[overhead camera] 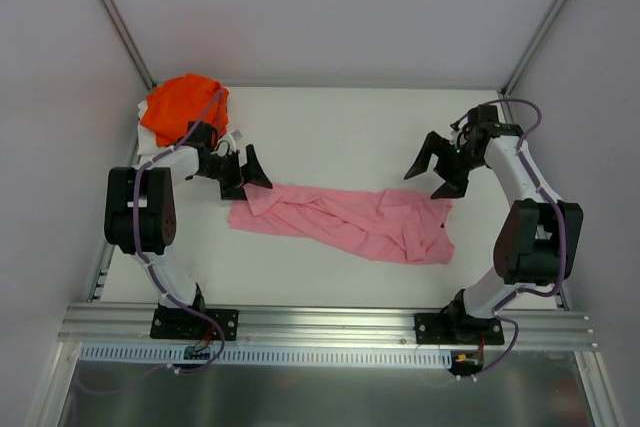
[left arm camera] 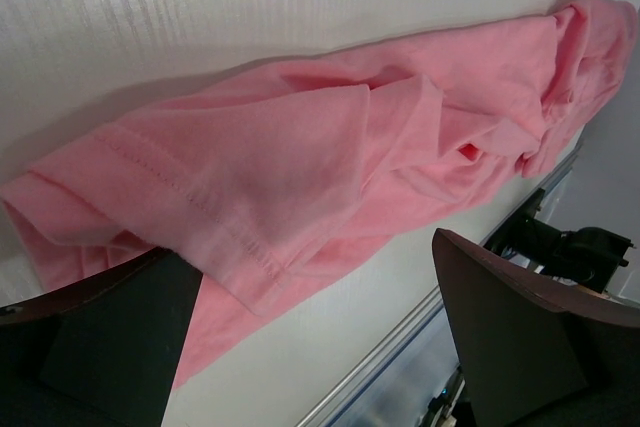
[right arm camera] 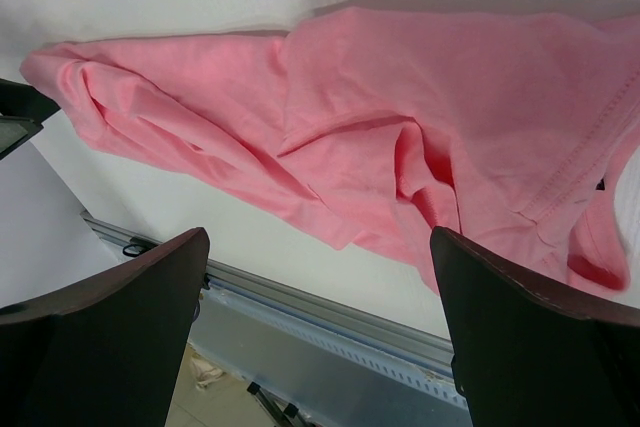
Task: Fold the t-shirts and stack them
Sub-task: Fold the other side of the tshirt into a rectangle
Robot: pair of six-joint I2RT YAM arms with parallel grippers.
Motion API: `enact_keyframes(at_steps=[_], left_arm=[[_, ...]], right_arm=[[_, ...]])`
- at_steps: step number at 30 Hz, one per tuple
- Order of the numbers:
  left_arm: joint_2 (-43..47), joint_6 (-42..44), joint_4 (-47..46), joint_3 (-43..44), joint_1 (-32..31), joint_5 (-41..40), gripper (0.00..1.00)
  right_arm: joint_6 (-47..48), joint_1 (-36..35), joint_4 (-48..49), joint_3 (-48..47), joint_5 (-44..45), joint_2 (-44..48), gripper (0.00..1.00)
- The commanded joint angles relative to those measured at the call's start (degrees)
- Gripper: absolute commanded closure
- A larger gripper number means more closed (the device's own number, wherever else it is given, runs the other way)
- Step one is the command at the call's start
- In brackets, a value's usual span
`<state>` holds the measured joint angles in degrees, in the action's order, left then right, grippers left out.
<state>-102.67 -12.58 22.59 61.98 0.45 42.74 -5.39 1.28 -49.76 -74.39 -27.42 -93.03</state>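
One orange t-shirt (overhead camera: 183, 105) in overhead view only, pink t-shirt (overhead camera: 345, 222) in all

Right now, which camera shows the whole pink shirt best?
The top external view. The pink t-shirt shows almost whole there, crumpled into one long strip, with its upper left edge partly hidden by the left gripper. The left wrist view sees it close up from one end, with the near part cut off. The right wrist view sees it from the other end, cut off at the picture's right edge.

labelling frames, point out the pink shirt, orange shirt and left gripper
pink shirt (overhead camera: 345, 222), top view, middle of the crumpled cloth
orange shirt (overhead camera: 175, 107), top view, middle of the heap
left gripper (overhead camera: 246, 176), top view, midway between its fingertips
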Motion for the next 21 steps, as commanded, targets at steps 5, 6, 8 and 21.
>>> enact_keyframes(at_steps=[5,6,8,21], left_arm=[[-1.4,-1.6,-2.5,2.1,-2.5,2.3,0.01],[-1.4,-1.7,-2.5,2.3,-2.6,3.0,0.01],[-1.2,-1.8,-2.3,2.4,-3.1,4.8,0.01],[4.7,3.0,4.8,1.7,-3.2,3.5,1.0]], right_arm=[[0.1,-0.1,-1.2,-0.8,0.6,2.9,0.01],[0.2,-0.1,-1.3,-0.8,0.6,2.9,0.01],[0.2,-0.1,-1.4,-1.3,0.7,2.6,0.01],[0.2,-0.1,-1.2,-2.2,0.3,1.3,0.01]])
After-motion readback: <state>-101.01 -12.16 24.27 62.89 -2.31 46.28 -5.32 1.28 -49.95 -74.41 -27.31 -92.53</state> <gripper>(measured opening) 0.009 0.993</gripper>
